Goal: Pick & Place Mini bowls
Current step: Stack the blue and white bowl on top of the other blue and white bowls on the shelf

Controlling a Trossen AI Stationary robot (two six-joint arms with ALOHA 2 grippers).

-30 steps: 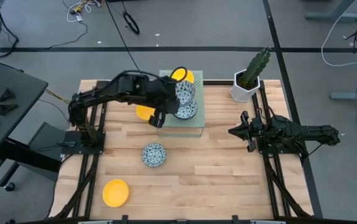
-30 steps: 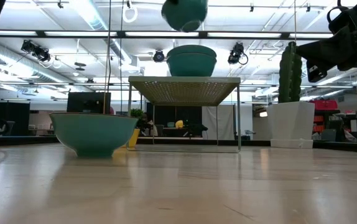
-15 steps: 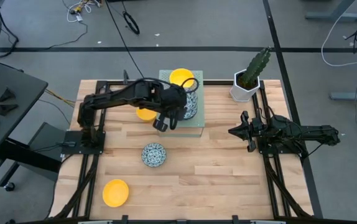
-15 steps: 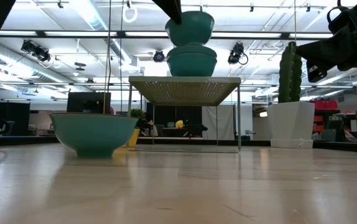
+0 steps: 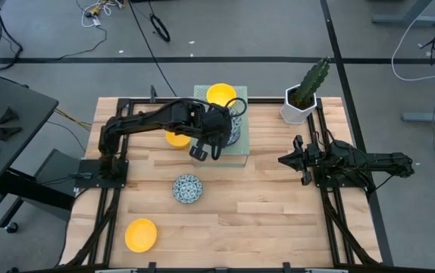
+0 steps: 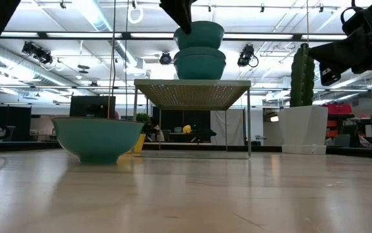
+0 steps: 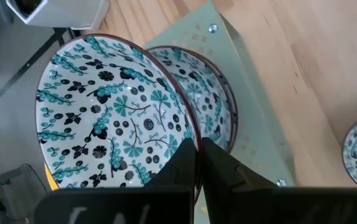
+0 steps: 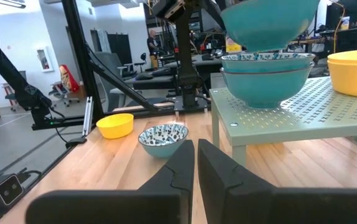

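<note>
Lowered patterned bowl [image 7: 113, 121] tilted just over stand's bowl [image 7: 213, 102], left gripper [image 7: 197, 155] pinching rim

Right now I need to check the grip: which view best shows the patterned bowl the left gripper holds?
The left wrist view: the held bowl fills it, rim pinched in the left gripper. The high view hides it under the arm; the low and right wrist views show only its outside.

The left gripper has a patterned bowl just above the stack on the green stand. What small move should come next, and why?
Probably lower it a touch, then open. The left gripper pinches the patterned bowl by its rim, tilted just over the bowl already on the stand, not yet nested.
</note>
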